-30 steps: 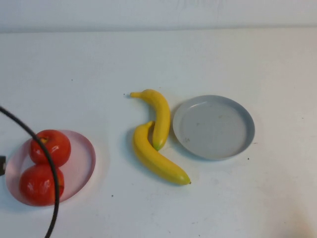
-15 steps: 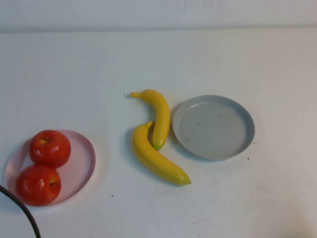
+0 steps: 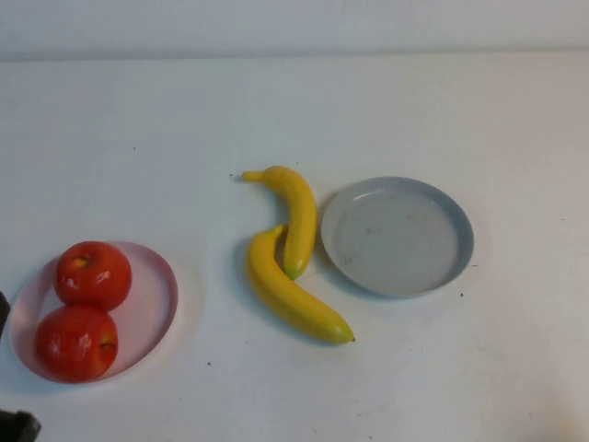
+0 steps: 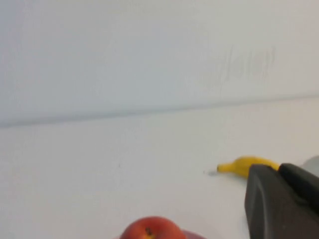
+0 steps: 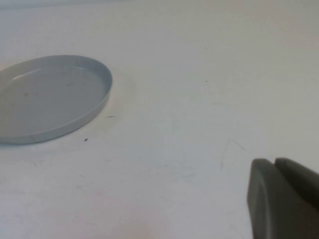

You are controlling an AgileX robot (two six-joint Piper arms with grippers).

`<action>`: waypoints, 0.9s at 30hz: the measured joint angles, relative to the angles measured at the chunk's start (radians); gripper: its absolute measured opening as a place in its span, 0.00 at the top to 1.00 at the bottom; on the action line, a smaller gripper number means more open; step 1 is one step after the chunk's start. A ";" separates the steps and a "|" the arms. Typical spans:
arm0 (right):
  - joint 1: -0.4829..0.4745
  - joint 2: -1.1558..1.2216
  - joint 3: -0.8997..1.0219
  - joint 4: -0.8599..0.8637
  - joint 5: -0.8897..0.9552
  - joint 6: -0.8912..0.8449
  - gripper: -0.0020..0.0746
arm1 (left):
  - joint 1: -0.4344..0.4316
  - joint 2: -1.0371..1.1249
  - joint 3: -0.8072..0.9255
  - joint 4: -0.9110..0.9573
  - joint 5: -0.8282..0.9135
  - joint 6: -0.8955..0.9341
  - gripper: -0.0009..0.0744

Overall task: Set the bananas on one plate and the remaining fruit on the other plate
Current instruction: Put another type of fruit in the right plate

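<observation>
Two red apples [image 3: 92,274] [image 3: 75,343] lie on the pale pink plate [image 3: 155,299] at the left. Two yellow bananas [image 3: 299,216] [image 3: 290,299] lie on the table in the middle, touching each other. The grey-blue plate [image 3: 396,235] sits just right of them and holds nothing. My left gripper [image 4: 279,172] is shut and empty, near the pink plate; one apple [image 4: 152,230] and a banana tip [image 4: 244,165] show beyond it. My right gripper [image 5: 275,164] is shut and empty over bare table, to the side of the grey-blue plate [image 5: 50,97].
A dark part of the left arm [image 3: 17,426] shows at the high view's bottom left corner. The white table ends at a pale wall [image 3: 294,23] at the back.
The left arm's black cable, which crossed over the pink plate and apples, has gone out of the high view. The fruit and plates have stayed put.
</observation>
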 joint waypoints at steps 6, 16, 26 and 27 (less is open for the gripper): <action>0.000 0.000 0.000 0.000 0.000 0.000 1.00 | 0.016 -0.207 0.199 -0.036 -0.189 0.057 0.98; 0.000 0.000 0.000 0.000 0.000 0.000 1.00 | 0.134 -0.343 0.206 -0.071 0.149 0.075 0.98; 0.000 0.000 0.000 0.000 0.000 0.000 1.00 | 0.141 -0.345 0.206 -0.052 0.401 0.074 0.98; 0.000 0.000 0.000 0.000 0.000 0.000 1.00 | 0.141 -0.345 0.206 -0.052 0.401 0.074 0.98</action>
